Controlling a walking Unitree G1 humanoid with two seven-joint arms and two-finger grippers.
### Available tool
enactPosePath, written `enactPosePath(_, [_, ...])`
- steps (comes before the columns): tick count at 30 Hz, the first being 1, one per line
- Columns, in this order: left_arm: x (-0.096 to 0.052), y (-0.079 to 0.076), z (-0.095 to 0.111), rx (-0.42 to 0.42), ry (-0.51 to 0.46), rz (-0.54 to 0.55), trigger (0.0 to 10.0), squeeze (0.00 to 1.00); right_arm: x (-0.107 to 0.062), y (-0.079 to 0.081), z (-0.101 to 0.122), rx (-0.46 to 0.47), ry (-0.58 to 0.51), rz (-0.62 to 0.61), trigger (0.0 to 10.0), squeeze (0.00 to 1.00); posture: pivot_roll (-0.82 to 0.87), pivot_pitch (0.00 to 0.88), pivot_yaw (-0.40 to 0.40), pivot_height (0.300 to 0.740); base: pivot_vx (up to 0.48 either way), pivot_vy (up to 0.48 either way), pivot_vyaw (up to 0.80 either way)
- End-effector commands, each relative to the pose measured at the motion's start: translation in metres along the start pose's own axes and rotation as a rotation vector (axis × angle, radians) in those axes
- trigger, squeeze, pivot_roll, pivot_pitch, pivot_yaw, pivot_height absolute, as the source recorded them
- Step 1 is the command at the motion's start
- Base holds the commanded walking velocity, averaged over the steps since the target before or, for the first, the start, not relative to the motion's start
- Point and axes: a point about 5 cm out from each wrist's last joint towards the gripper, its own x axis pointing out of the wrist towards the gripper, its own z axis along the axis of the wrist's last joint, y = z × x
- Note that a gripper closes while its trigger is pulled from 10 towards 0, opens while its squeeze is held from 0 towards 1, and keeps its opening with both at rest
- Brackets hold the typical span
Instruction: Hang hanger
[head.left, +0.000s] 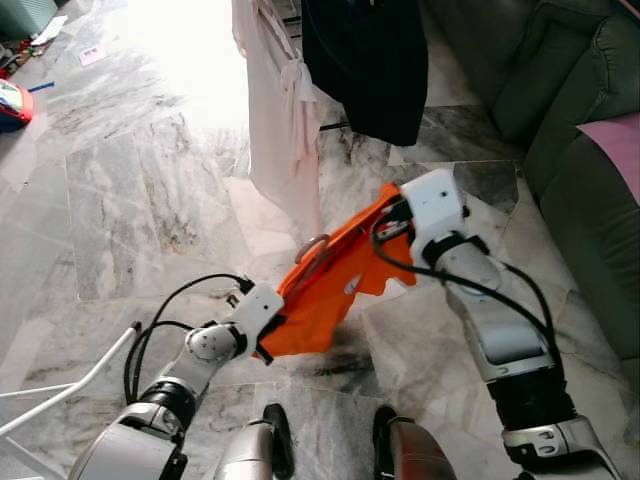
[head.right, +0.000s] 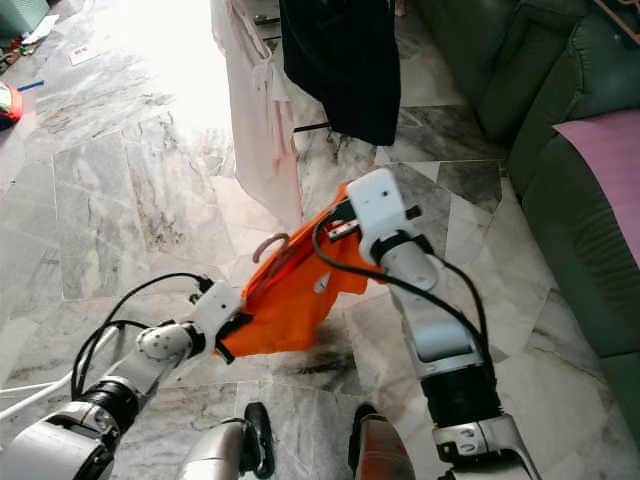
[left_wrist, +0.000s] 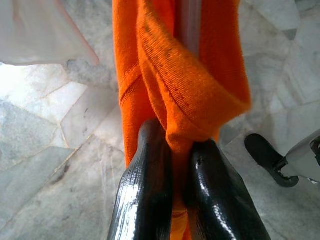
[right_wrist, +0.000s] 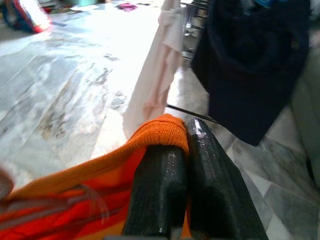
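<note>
Currently: orange garment (head.left: 330, 285) on hanger (head.left: 312, 248), stretched between both grippers above the floor (head.left: 120, 210). Left gripper (left_wrist: 172, 165) pinched on the lower edge; right gripper (right_wrist: 185, 150) pinched on the upper edge. Long axis runs low-left to high-right. Hanging clothes (head.left: 365, 60) lie ahead, nearer the right arm.

I hold a garment (head.left: 335, 285) stretched between my two arms above the floor (head.left: 130, 200). My left gripper (left_wrist: 172, 165) pinches its lower left end, my right gripper (right_wrist: 186, 137) its upper right end, fingers (right_wrist: 155, 190) closed on the cloth. A hanger (head.left: 312, 247) sits in the garment, its hook poking out between my arms. Beyond it hang a robe (head.left: 280, 110) and, to its right, a dark garment (head.left: 370, 60). A sofa (head.left: 580, 150) lies at my right.
</note>
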Motion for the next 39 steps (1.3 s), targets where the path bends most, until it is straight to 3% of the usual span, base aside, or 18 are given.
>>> enactPosePath(1, [0.001,-0.003,0.003,0.023,-0.015,-0.024,0.0,0.00,-0.002,0.012,-0.001,-0.047,-0.001,0.066,0.0,0.00,-0.14,0.288,0.089,0.740,0.000,0.000,0.00])
enactPosePath(3, [0.003,-0.005,0.007,0.028,-0.028,-0.037,0.0,0.00,-0.003,0.012,-0.007,-0.070,0.020,0.072,0.0,0.00,-0.14,0.288,0.088,0.740,0.000,0.000,0.00])
enactPosePath(7, [0.007,-0.009,0.014,0.018,-0.055,-0.055,0.0,0.00,-0.006,0.013,-0.019,-0.032,0.066,0.077,0.0,0.00,-0.14,0.288,0.088,0.740,0.000,0.000,0.00])
enactPosePath(13, [0.009,-0.009,0.022,-0.010,-0.078,-0.061,0.0,0.00,-0.012,0.033,-0.029,0.008,0.127,0.176,0.0,0.00,-0.14,0.290,0.092,0.740,0.000,0.000,0.00])
enactPosePath(18, [0.010,-0.008,0.023,-0.013,-0.082,-0.061,0.0,0.00,-0.012,0.036,-0.031,0.011,0.137,0.197,0.0,0.00,-0.14,0.289,0.093,0.740,0.000,0.000,0.00])
enactPosePath(19, [0.010,-0.008,0.024,-0.015,-0.083,-0.060,0.0,0.00,-0.014,0.037,-0.033,0.022,0.151,0.215,7.8,0.10,-0.14,0.288,0.094,0.740,0.000,0.000,0.00])
enactPosePath(20, [0.010,-0.006,0.025,-0.017,-0.087,-0.059,0.0,0.00,-0.018,0.030,-0.040,-0.024,0.179,0.223,10.0,1.00,-0.14,0.286,0.095,0.740,0.000,0.000,0.00])
enactPosePath(24, [0.008,-0.005,0.023,-0.018,-0.082,-0.059,0.0,0.00,-0.024,0.018,-0.043,-0.140,0.178,0.249,10.0,1.00,-0.14,0.286,0.097,0.740,0.000,0.000,0.00])
enactPosePath(28, [0.008,-0.004,0.021,-0.015,-0.071,-0.060,0.0,0.00,-0.029,0.006,-0.037,-0.173,0.151,0.279,10.0,1.00,-0.14,0.284,0.100,0.740,0.000,0.000,0.00])
enactPosePath(29, [0.007,-0.004,0.020,-0.012,-0.067,-0.060,0.0,0.00,-0.032,-0.003,-0.033,-0.178,0.138,0.285,10.0,1.00,-0.14,0.282,0.100,0.740,0.000,0.000,0.00])
enactPosePath(33, [0.007,-0.003,0.020,-0.005,-0.064,-0.060,0.0,0.00,-0.036,-0.011,-0.025,-0.144,0.098,0.313,10.0,1.00,-0.14,0.278,0.102,0.740,0.000,0.000,0.00])
enactPosePath(35, [0.007,-0.001,0.021,-0.003,-0.064,-0.058,0.0,0.00,-0.047,-0.005,-0.016,-0.089,0.037,0.453,10.0,1.00,-0.14,0.275,0.103,0.740,0.000,0.000,0.00])
enactPosePath(39, [0.006,0.001,0.022,0.013,-0.069,-0.055,0.0,0.00,-0.061,-0.002,-0.013,-0.069,0.047,0.573,10.0,1.00,-0.14,0.270,0.104,0.740,0.000,0.000,0.00])
